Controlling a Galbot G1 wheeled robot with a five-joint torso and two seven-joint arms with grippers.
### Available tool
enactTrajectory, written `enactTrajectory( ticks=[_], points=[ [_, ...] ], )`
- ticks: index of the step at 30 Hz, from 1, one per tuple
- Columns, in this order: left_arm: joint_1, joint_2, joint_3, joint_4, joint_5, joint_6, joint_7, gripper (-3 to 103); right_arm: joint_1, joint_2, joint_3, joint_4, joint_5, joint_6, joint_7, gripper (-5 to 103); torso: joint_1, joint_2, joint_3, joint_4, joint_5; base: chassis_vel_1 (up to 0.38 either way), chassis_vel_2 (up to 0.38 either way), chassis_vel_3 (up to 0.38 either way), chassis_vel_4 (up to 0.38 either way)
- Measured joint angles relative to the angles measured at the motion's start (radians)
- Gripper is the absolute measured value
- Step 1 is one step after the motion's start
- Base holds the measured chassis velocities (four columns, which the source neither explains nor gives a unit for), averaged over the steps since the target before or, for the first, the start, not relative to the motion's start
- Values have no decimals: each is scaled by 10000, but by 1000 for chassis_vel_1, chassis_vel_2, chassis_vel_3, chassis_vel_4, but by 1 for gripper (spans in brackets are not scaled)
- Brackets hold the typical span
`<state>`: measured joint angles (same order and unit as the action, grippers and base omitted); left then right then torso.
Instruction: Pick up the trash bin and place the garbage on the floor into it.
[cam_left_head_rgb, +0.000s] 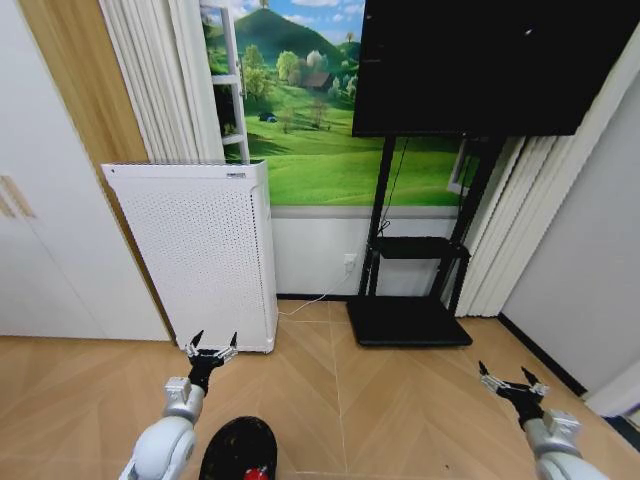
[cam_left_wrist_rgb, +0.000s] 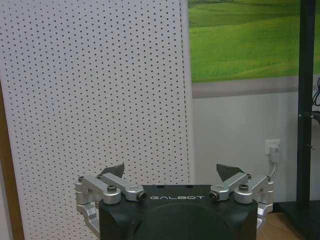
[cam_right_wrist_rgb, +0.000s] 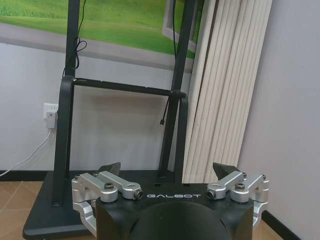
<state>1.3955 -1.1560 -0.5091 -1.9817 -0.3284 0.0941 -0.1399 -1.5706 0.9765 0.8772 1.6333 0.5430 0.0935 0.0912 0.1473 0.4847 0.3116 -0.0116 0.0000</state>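
Observation:
The trash bin (cam_left_head_rgb: 238, 448) is the black round shape on the wooden floor at the head view's bottom edge, just right of my left arm. A small red piece of garbage (cam_left_head_rgb: 256, 472) shows at the bin's near side; I cannot tell whether it lies inside. My left gripper (cam_left_head_rgb: 215, 340) is raised above and beyond the bin, open and holding nothing, pointing at the white perforated appliance (cam_left_head_rgb: 200, 250). In its wrist view the left gripper (cam_left_wrist_rgb: 171, 170) stands wide open. My right gripper (cam_left_head_rgb: 503, 372) hangs open at the right, and in its own wrist view the right gripper (cam_right_wrist_rgb: 167, 167) faces the screen stand.
The white appliance (cam_left_wrist_rgb: 95, 100) stands against the wall by a wooden panel. A black stand base (cam_left_head_rgb: 408, 320) carries a large dark screen (cam_left_head_rgb: 480, 60). A cable runs to a wall socket (cam_right_wrist_rgb: 50, 115). Curtains (cam_right_wrist_rgb: 225, 85) hang at the right. Bare wooden floor (cam_left_head_rgb: 400, 400) lies between my arms.

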Motion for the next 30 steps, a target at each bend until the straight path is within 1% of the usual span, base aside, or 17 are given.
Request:
enactTrajectory(
  ticks=[1, 2, 3, 5, 7, 12, 15, 18, 26, 30],
  points=[
    [1, 0, 0, 0, 0, 0, 0, 100, 0, 0, 0, 0, 0, 0, 0, 100, 32, 92, 63, 0, 0, 0, 0, 0, 0],
    [1, 0, 0, 0, 0, 0, 0, 100, 0, 0, 0, 0, 0, 0, 0, 100, 32, 92, 63, 0, 0, 0, 0, 0, 0],
    [0, 0, 0, 0, 0, 0, 0, 100, 0, 0, 0, 0, 0, 0, 0, 100, 65, 190, 129, 0, 0, 0, 0, 0, 0],
    [0, 0, 0, 0, 0, 0, 0, 100, 0, 0, 0, 0, 0, 0, 0, 100, 87, 251, 166, 0, 0, 0, 0, 0, 0],
    [0, 0, 0, 0, 0, 0, 0, 100, 0, 0, 1, 0, 0, 0, 0, 100, 134, 385, 255, 1, 0, 0, 0, 0, 0],
    [0, 0, 0, 0, 0, 0, 0, 100, 0, 0, 0, 0, 0, 0, 0, 100, 187, 529, 345, 0, 0, 0, 0, 0, 0],
    [1, 0, 0, 0, 0, 0, 0, 100, 0, 0, 0, 0, 0, 0, 0, 100, 263, 721, 460, 0, 0, 0, 0, 0, 0],
    [0, 0, 0, 0, 0, 0, 0, 100, 0, 0, 0, 1, 0, 0, 0, 100, 280, 765, 486, 0, 0, 0, 0, 0, 0],
    [0, 0, 0, 0, 0, 0, 0, 100, 0, 0, 0, 0, 0, 0, 0, 100, 433, 1176, 745, 0, 0, 0, 0, 0, 0],
    [0, 0, 0, 0, 0, 0, 0, 100, 0, 0, 0, 0, 0, 0, 0, 100, 485, 1307, 825, 0, 0, 0, 0, 0, 0]
  ],
)
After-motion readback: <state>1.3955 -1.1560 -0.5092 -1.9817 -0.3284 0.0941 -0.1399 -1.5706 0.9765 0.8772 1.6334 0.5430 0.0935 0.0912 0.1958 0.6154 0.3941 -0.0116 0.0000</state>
